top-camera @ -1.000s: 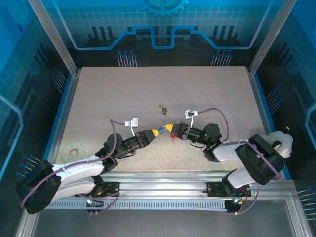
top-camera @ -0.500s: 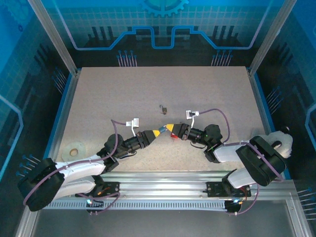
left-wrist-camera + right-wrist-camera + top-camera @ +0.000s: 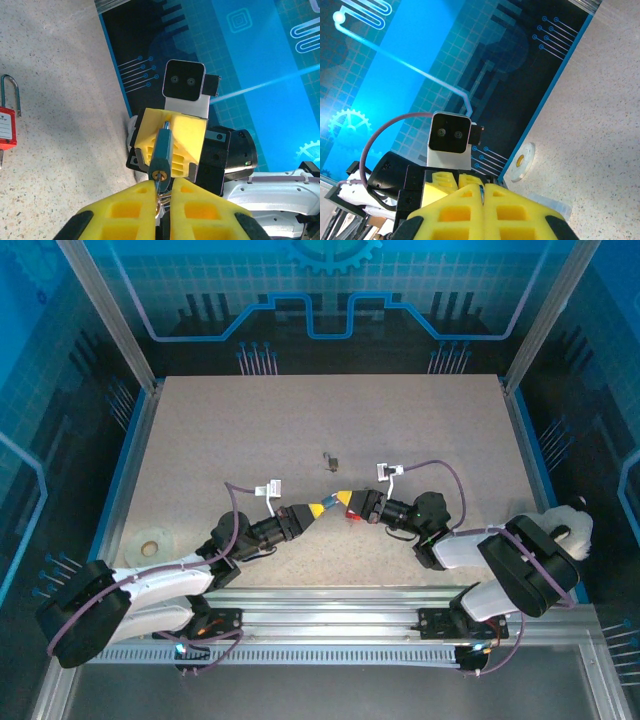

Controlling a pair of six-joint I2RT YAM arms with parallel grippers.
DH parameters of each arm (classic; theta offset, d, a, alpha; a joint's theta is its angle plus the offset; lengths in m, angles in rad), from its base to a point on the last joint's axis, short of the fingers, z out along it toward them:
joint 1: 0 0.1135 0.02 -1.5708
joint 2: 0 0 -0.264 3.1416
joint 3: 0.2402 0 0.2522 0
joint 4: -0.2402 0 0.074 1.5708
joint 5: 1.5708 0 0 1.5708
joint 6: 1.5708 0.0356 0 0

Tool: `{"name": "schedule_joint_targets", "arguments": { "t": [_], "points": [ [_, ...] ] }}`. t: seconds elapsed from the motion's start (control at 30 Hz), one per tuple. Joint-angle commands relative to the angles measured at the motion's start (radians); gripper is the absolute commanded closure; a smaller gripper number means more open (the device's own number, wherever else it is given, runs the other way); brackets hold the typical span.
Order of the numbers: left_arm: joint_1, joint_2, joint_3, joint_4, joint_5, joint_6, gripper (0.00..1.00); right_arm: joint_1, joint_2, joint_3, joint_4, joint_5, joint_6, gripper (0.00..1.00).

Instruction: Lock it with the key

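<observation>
Left wrist: teal padlock sits between two grippers. Key pinched in narrow jaws of left gripper (image 3: 161, 192). Padlock's shackle squeezed in tight jaws of right gripper (image 3: 167, 142).

Teal padlock (image 3: 161, 150); yellow left pincer (image 3: 162, 189), right pincer (image 3: 483, 191); silver-shackled red padlock (image 3: 7, 129); speckled beige tabletop (image 3: 300, 420); blue circuit-print wall panels (image 3: 330, 290).

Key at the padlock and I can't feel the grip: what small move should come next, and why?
Probably work the key with the left end effector, keeping the right one shut. The teal padlock's shackle lies clamped in its seam, while the left end effector looks closed on the key's metal end, so one holds the padlock and the other the key. Releasing the shackle would leave the padlock unheld for the key.
</observation>
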Motion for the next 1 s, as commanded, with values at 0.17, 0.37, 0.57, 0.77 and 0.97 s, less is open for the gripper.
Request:
{"name": "schedule_joint_targets", "arguments": {
  "t": [0.17, 0.37, 0.57, 0.77, 0.97],
  "points": [
    [0.005, -0.055, 0.005, -0.039, 0.003, 0.024, 0.96, 0.007, -0.008, -0.014, 0.042, 0.022, -0.009, 1.00],
    [0.005, -0.086, 0.017, -0.090, 0.001, 0.043, 0.98, 0.007, -0.006, -0.010, 0.041, 0.014, -0.007, 1.00],
    [0.005, -0.055, 0.021, -0.062, 0.012, 0.041, 1.00, 0.009, -0.005, -0.010, 0.041, 0.013, -0.007, 1.00],
    [0.005, -0.076, 0.002, -0.057, -0.023, 0.047, 1.00, 0.009, -0.008, -0.016, 0.041, 0.026, -0.009, 1.00],
    [0.005, -0.112, -0.011, -0.092, -0.050, 0.053, 1.00, 0.006, -0.019, -0.029, 0.041, 0.049, -0.014, 1.00]
  ]
}}
